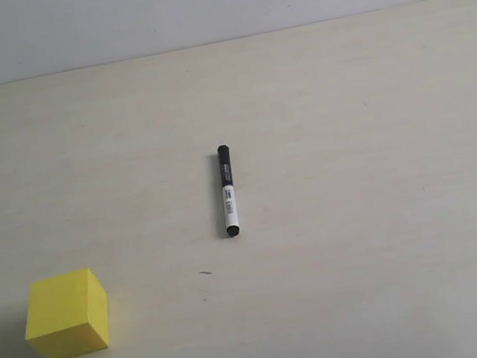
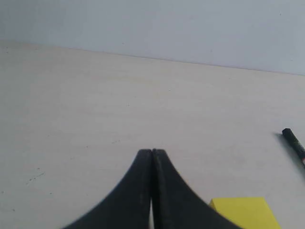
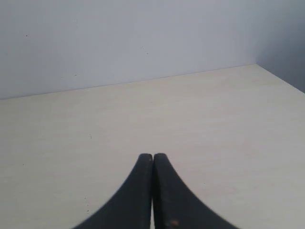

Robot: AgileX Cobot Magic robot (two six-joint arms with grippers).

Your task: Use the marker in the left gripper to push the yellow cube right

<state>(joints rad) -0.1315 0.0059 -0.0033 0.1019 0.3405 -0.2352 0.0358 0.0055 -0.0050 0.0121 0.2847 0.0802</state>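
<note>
Pale wood-grain counter (image 1: pixel 380 211), plain grey-white wall (image 1: pixel 193 4) behind it, and that's the whole setup.

So the slim black-and-white plastic marker (image 1: pixel 228 191) isn't in anything's grip yet. It's lying flat out in the middle of the counter, running roughly front to back in the exterior view, with the long black section at the far end and a short black tip nearest the camera. There's bare counter all round it, which I'd guess makes for an easy pick from above.

The solid matte bright yellow cube (image 1: pixel 66 313) sits flat on one face, well apart from the marker, off at the near left of the exterior view. Makes sense to me: all the open counter is on its right, so there's plenty of room for the push.

The left tool (image 2: pixel 151 151) has its jaws pressed together with nothing between them. Its wrist view catches a corner of the yellow cube (image 2: pixel 245 212) close by and the marker's black end (image 2: pixel 294 142) further off. The right tool (image 3: pixel 152 155) is the same deal, clamped on nothing, looking out over bare counter. Neither arm shows up in the exterior view.

My read is the job hasn't really started. The left tool has to spread its jaws and collect the marker before any pushing happens.
</note>
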